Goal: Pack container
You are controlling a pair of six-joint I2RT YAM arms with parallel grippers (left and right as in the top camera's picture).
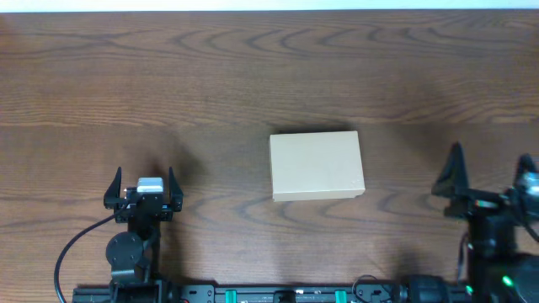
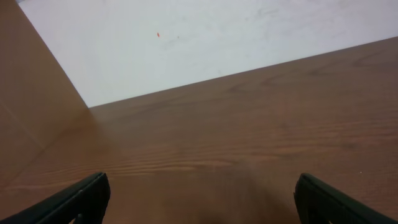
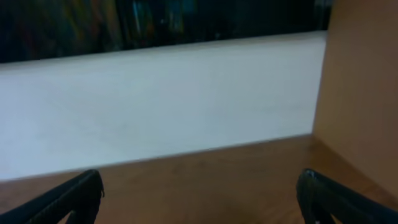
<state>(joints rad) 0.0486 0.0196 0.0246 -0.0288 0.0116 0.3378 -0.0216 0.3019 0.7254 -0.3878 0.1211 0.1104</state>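
Wooden table [image 1: 253, 67], container [image 1: 317, 166] lying flat at its middle with the lid closed, between the two arms and well apart from both. Left gripper [image 1: 144, 177] has its jaws spread wide, nothing held. Right gripper [image 1: 490, 168] is also wide open and holds nothing.

Black left gripper [image 1: 144, 175] lower left, white wrist block [image 1: 150, 185], looping black cable [image 1: 63, 259], black right gripper [image 1: 491, 156] lower right, green light [image 1: 505, 282]

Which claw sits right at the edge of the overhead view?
The right claw, by the right edge; the left claw stands well inside the frame.
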